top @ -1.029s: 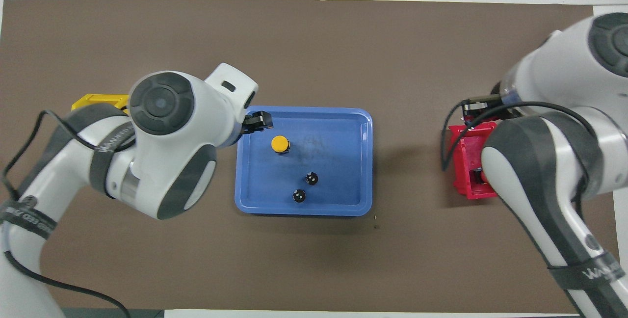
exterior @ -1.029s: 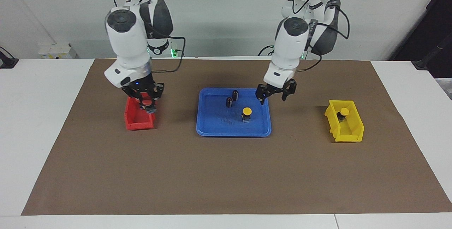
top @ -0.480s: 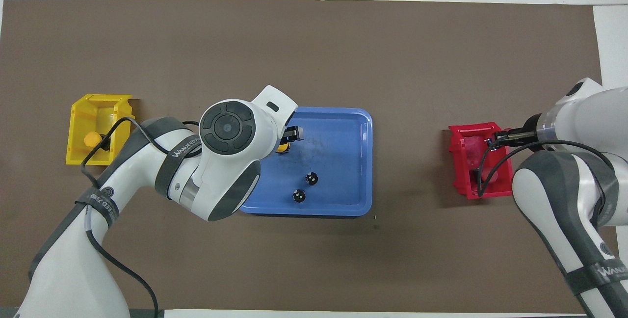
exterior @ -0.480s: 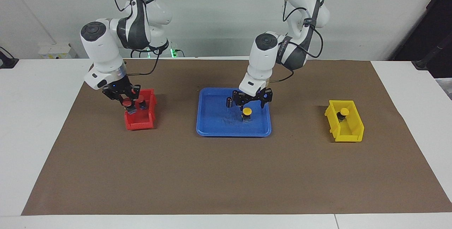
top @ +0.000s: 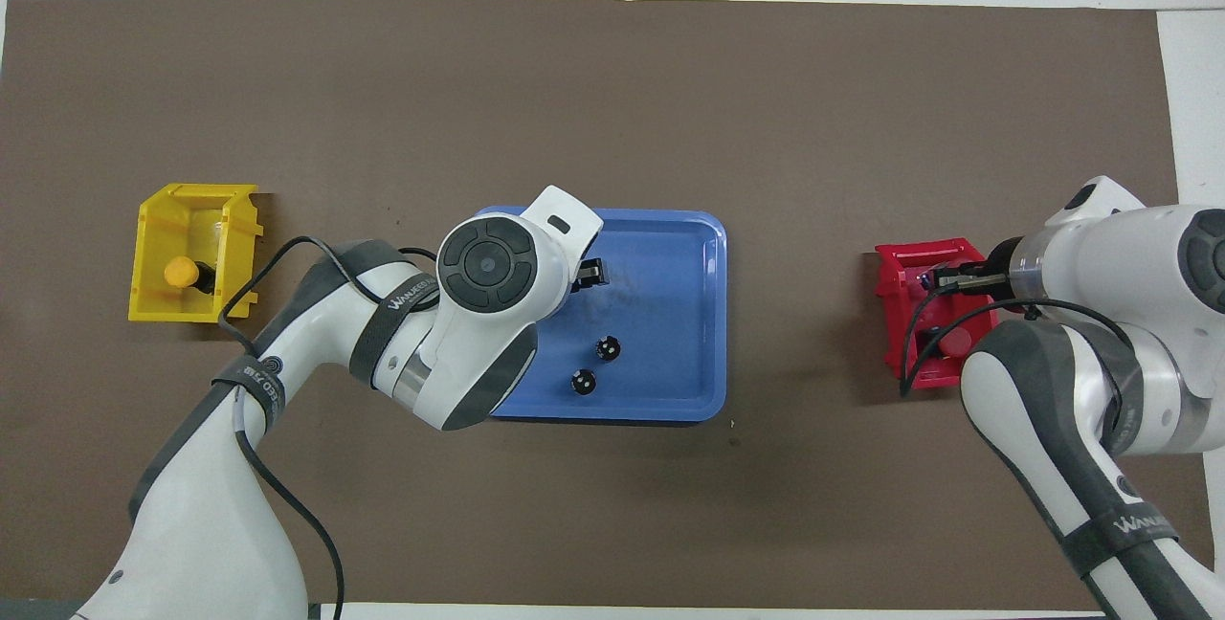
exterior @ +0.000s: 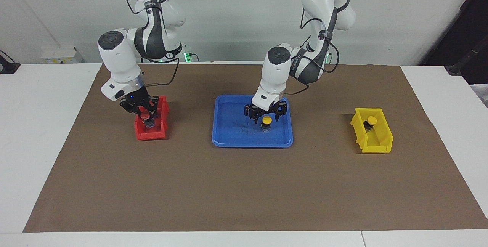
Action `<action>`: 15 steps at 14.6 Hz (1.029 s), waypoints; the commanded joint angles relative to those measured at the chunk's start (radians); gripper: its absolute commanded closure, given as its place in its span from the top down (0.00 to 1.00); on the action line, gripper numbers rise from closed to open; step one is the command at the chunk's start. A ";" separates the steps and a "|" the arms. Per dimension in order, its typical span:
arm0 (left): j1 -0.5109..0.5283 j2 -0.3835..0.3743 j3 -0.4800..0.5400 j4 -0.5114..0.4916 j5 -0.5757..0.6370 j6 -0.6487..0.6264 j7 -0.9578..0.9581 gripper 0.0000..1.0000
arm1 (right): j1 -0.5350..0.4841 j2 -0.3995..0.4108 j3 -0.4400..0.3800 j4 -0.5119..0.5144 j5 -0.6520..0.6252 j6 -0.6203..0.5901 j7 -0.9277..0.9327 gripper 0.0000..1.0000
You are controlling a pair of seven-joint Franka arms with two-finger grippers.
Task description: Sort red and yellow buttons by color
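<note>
On the brown-covered worktop [exterior: 244,186] a blue plastic tray [exterior: 232,132] sits midway between a red plastic bin [exterior: 152,132] at the right arm's end and a yellow plastic bin [exterior: 377,140] at the left arm's end. The left claw [exterior: 265,115] is low over the tray, its fingers spread to either side of a yellow-capped push-button on a black base [exterior: 266,122], not visibly closed on it. Two small dark cylinders [top: 593,364] stand in the tray nearer the robots. A second yellow-capped button [exterior: 370,122] stands in the yellow bin. The right claw [exterior: 145,115] is down in the red bin, closed on a red-capped button [exterior: 145,116]
</note>
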 commanded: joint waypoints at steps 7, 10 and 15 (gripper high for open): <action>0.043 -0.021 0.029 0.117 0.003 -0.164 0.006 0.01 | -0.004 0.036 0.000 -0.064 0.027 0.115 -0.041 0.41; 0.132 -0.071 0.029 0.196 0.003 -0.333 0.119 0.01 | -0.005 0.039 0.000 -0.049 0.027 0.089 -0.042 0.74; 0.455 -0.085 0.029 0.260 0.003 -0.402 0.581 0.01 | -0.019 0.045 -0.003 0.164 0.016 -0.195 -0.045 0.99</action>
